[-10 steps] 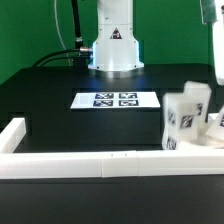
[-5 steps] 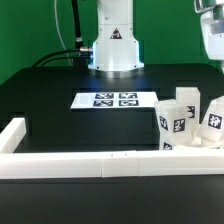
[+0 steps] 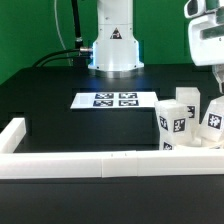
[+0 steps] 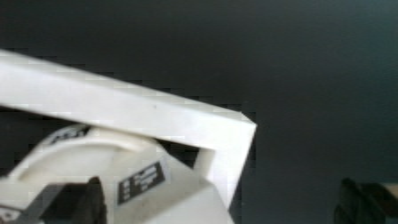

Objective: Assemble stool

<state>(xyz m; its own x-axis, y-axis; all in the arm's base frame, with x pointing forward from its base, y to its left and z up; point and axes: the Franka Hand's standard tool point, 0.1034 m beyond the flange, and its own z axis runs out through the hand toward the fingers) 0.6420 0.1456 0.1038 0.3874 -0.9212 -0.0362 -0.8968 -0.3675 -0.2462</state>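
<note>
Three upright legs (image 3: 174,122) (image 3: 214,121), one seat disc (image 3: 190,144), one marker board (image 3: 116,100).

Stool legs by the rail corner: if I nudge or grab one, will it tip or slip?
The upright stool leg looks like rigid white plastic, so probably stiff, not floppy. It stands taller than wide, so a high push might topple it. It sits close to another leg and the rail, so it may jam rather than slide freely.
</note>
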